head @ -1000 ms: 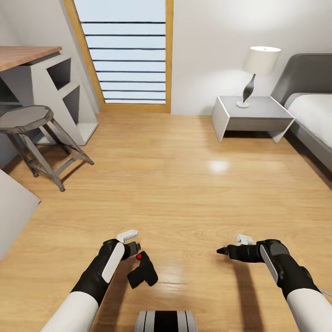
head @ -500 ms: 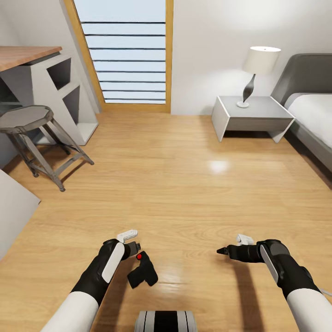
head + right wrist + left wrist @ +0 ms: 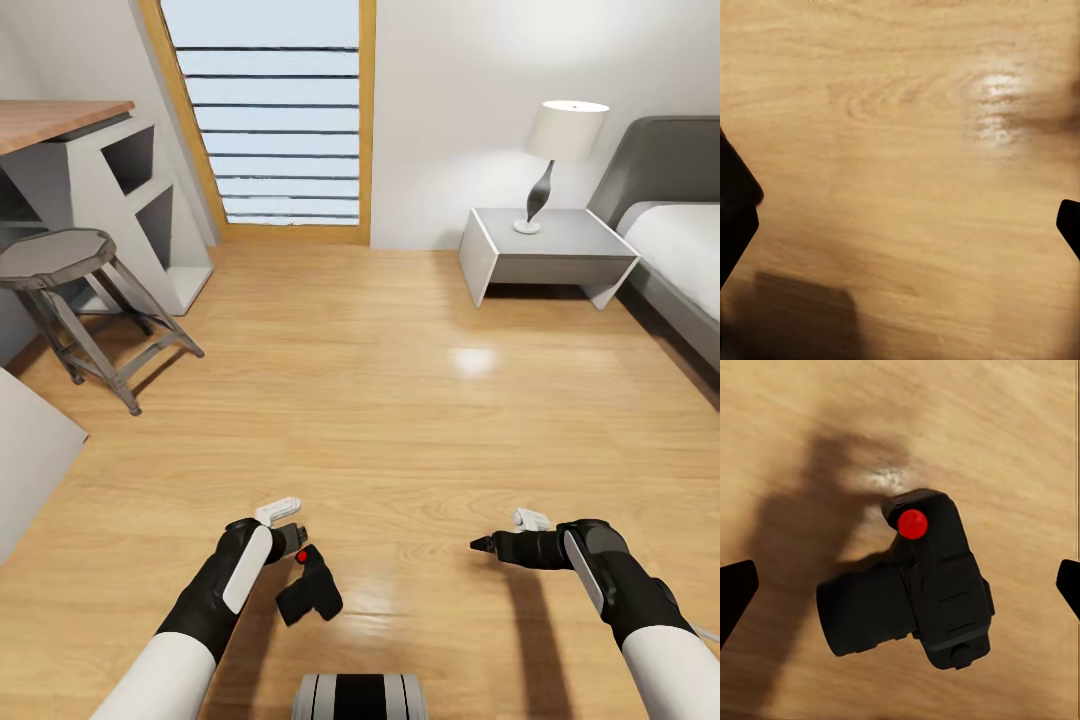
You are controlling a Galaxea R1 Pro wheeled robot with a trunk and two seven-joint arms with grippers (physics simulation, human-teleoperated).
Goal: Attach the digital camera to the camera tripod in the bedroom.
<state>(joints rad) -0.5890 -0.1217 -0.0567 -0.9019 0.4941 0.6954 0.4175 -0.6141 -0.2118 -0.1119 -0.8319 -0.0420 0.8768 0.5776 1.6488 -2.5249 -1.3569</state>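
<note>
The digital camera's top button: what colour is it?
Red, on the black digital camera; the button shows best in the left wrist view.

Bright daylight is coming in through the tall window (image 3: 270, 110), and a white glare spot is shining on the wood floor (image 3: 472, 360). The wrist views are looking soft and blurry, with dark shadows lying on the boards.

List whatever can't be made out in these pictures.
- Bed, head view: cut off by the right edge.
- Desk, head view: cut off by the left edge.
- Grey panel, head view: cut off at the left edge, unidentifiable.
</note>
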